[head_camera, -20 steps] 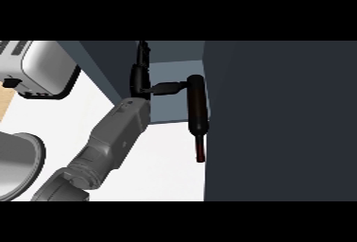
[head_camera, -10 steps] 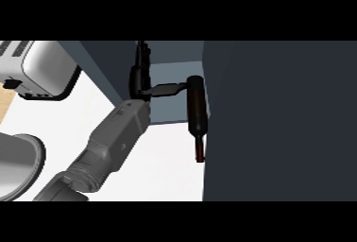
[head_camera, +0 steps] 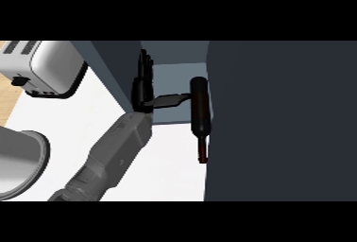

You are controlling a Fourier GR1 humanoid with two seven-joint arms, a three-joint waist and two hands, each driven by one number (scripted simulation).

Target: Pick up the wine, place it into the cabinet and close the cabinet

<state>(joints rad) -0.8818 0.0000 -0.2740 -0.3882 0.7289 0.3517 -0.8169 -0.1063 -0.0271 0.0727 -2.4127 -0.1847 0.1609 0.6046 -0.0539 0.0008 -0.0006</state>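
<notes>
Head view: I see one wine bottle (head_camera: 199, 113), one toaster (head_camera: 43, 68) at the upper left and one hand (head_camera: 144, 85). The hand is in the middle top, fingers straight up, thumb out touching the bottle. The bottle lies at the cabinet (head_camera: 279, 118) edge, neck down. The white counter (head_camera: 77, 123) has open room at left.

white counter (head_camera: 167, 156), toaster (head_camera: 42, 68) on it
</notes>
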